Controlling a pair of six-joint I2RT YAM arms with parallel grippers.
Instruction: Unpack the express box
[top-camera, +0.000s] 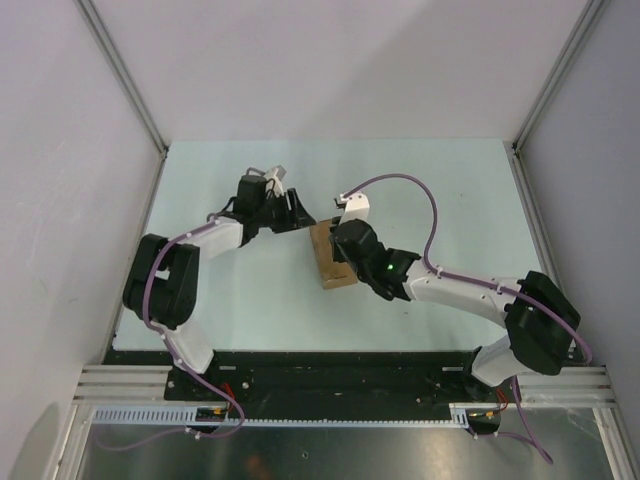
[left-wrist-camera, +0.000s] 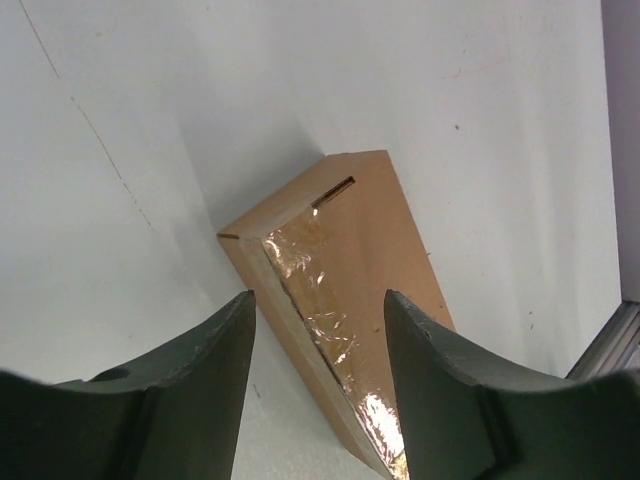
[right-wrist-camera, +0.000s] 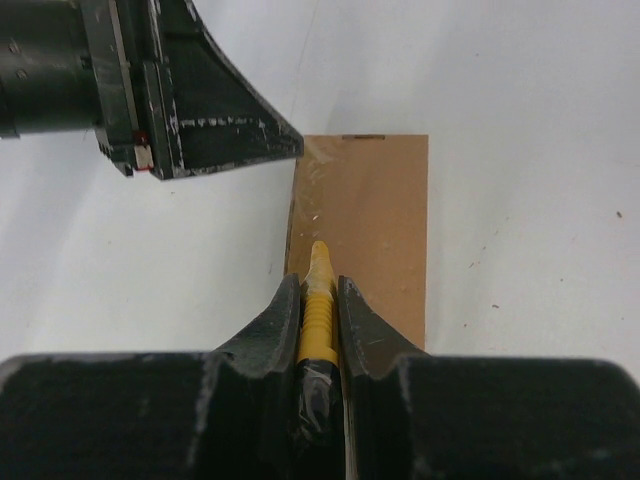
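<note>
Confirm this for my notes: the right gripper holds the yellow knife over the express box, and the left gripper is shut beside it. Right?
The left gripper is open, not shut; the left wrist view shows its jaws apart. The right gripper does hold the yellow knife over the express box.

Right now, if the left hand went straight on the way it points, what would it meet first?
The express box: it lies straight ahead of the left hand, framed by its open jaws, taped edge nearest. How close is unclear.
</note>
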